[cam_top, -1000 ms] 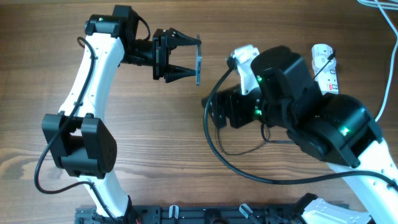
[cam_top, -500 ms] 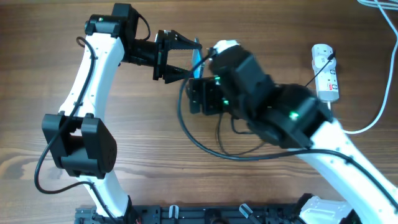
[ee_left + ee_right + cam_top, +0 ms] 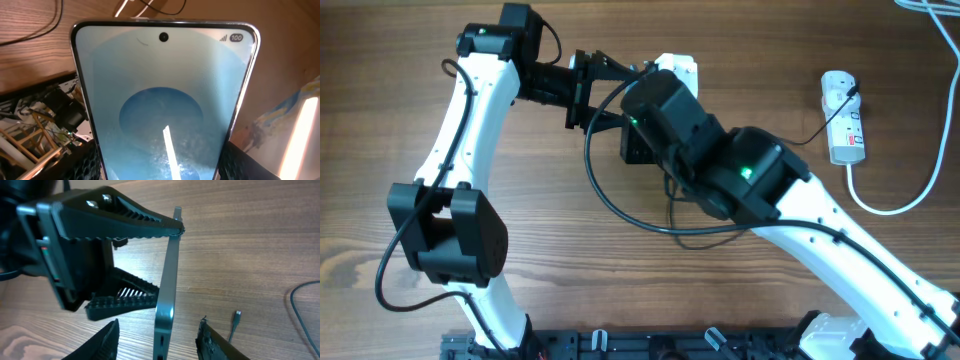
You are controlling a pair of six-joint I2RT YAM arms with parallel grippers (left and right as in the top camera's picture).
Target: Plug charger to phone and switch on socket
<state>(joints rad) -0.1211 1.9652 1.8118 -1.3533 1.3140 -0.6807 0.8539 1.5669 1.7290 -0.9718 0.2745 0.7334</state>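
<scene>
Phone (image 3: 165, 100) clamped in left pincer (image 3: 170, 264), right pincer (image 3: 157, 327) spread

Left gripper (image 3: 169, 265) clamped tight; right gripper (image 3: 157, 342) agape close before it, right arm outstretched leftward.

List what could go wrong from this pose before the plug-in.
1. The left gripper pinches the phone edge-on with only its fingertips. An insertion push may pivot the phone or make it slip.
2. The right gripper is open and empty, with its fingers on either side of the phone's end. The charger's connector sits outside them, so closing here would likely catch the phone instead.
</scene>
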